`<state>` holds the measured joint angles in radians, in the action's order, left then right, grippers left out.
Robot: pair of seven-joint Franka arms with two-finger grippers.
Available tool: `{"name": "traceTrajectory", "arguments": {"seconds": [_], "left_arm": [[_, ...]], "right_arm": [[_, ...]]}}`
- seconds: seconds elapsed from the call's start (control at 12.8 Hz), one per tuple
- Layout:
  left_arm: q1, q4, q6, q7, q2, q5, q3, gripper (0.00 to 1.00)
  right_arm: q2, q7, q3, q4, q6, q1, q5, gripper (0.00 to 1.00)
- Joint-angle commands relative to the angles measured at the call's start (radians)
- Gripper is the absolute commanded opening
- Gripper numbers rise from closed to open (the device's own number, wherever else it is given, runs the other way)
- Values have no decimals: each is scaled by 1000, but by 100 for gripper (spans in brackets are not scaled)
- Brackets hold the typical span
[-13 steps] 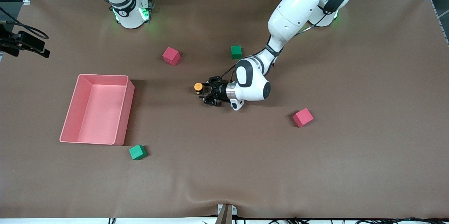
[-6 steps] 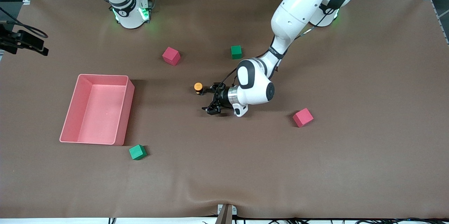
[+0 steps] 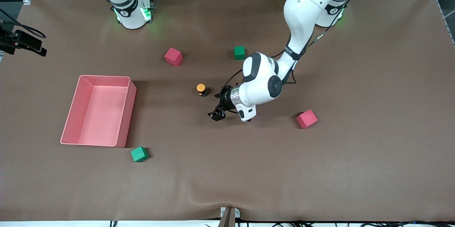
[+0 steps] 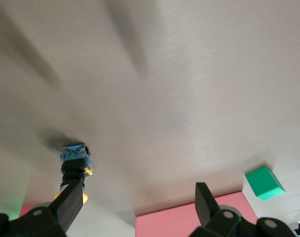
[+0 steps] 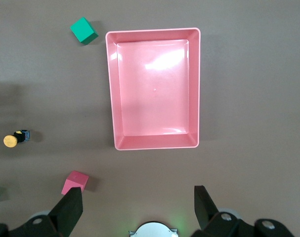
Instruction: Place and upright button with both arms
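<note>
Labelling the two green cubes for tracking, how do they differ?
One green cube sits farther from the front camera, in the middle of the table, with its sides square to that view; the other green cube sits nearer the camera, by a corner of the pink bin, and is turned at an angle. The farther cube stands on open cloth, clear of the bin. Both look alike in colour and size.

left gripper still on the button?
Apart. Front view shows bare table between the button and the open left gripper; the gripper has backed off since a second ago.
</note>
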<state>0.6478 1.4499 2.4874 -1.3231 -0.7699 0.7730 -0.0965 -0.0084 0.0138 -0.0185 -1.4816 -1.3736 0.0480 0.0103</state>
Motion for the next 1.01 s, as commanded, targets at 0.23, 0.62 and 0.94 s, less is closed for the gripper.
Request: {"name": "traceTrajectory", "arguments": {"seconds": [0.23,0.62,0.94], "left_arm": [[-26,27,-112,-7,188,-456,20,100],[-78,35,-430,57,417,-762,20,100],[-221,30,-635,394,563,-764,18,100]], "right_arm": [[-21,-3,-1,-13,-5,-8,-16,100],[-21,-3,0,-13,-27,-10,-12,100],[-21,-3,-1,-13,-25,-8,-12,100]]}}
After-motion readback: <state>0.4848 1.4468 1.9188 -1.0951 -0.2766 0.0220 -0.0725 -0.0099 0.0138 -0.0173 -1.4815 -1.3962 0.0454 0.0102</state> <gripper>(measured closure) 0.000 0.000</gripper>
